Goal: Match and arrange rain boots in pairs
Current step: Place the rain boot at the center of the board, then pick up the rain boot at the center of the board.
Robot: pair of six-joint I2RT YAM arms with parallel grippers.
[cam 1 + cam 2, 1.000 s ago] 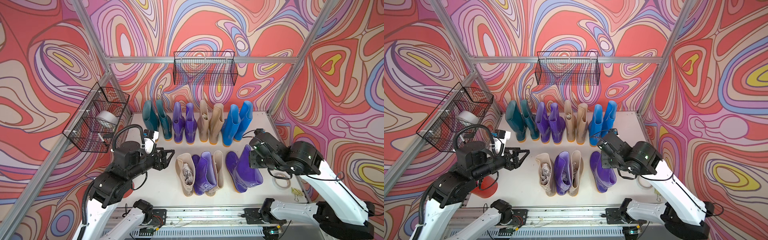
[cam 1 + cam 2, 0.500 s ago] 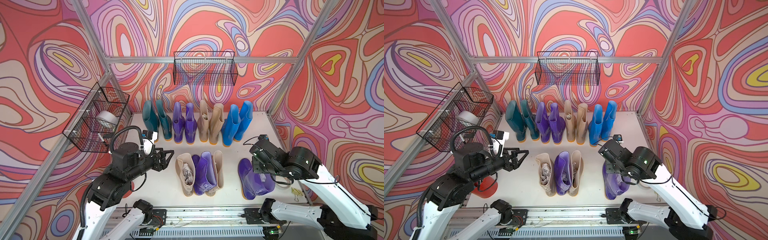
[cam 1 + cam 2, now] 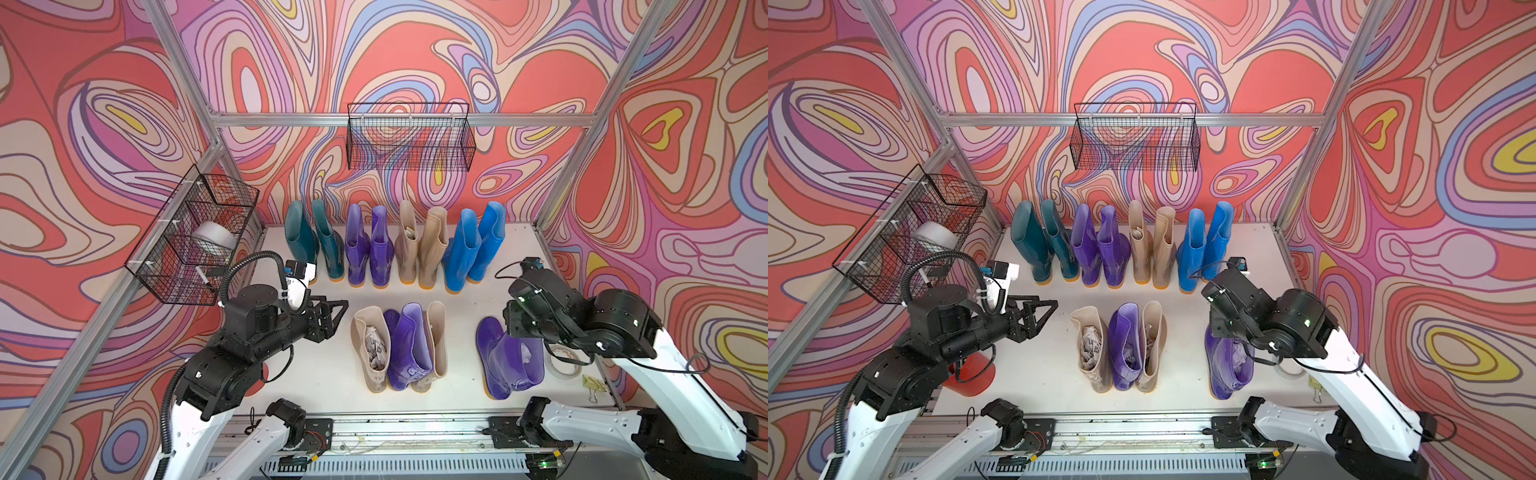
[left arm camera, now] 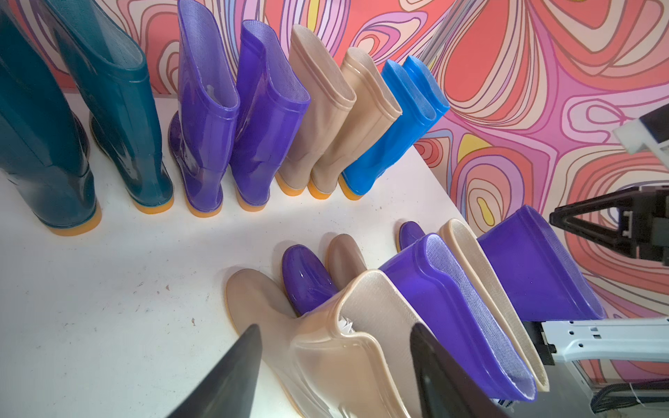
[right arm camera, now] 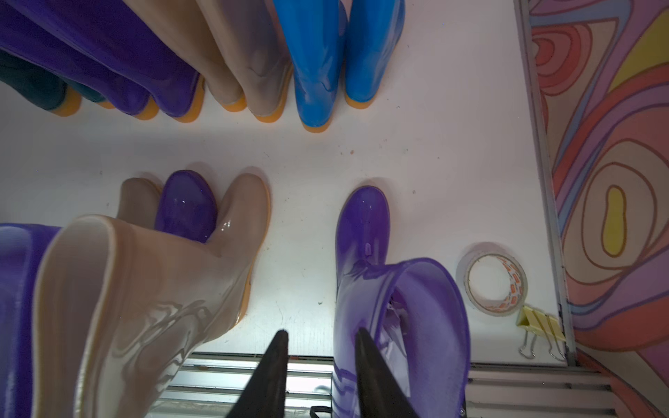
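White table (image 3: 324, 374): rain boots (image 3: 459, 253), tape (image 5: 492, 282), clip (image 5: 543, 322)

Left arm (image 3: 232, 365): black joint housings, white lower shells.
Right arm (image 3: 623, 332): black housings; white shells dotted with screw holes; green light (image 3: 1307, 322).
Hose (image 3: 249, 259): black, corrugated, on left arm.
Cable (image 3: 505, 268): thin, black, at right wrist.
Left gripper (image 3: 338, 306): black, triangular open-frame fingers.
Right gripper (image 5: 321, 338): black fingers tapering to points.

Far edge of the tabletop (image 3: 1038, 365) is looking tidy: teal pair (image 3: 1042, 249), purple pair (image 3: 1100, 253), beige pair (image 3: 1152, 253), blue pair (image 3: 1202, 253), all upright. Nearer, there's a beige-purple-beige trio (image 3: 1125, 349) bunched mid-table, with a lone purple boot (image 3: 1225, 370) toward the right edge. The left end effector (image 3: 1045, 318) hangs beside the trio, jaws spread.
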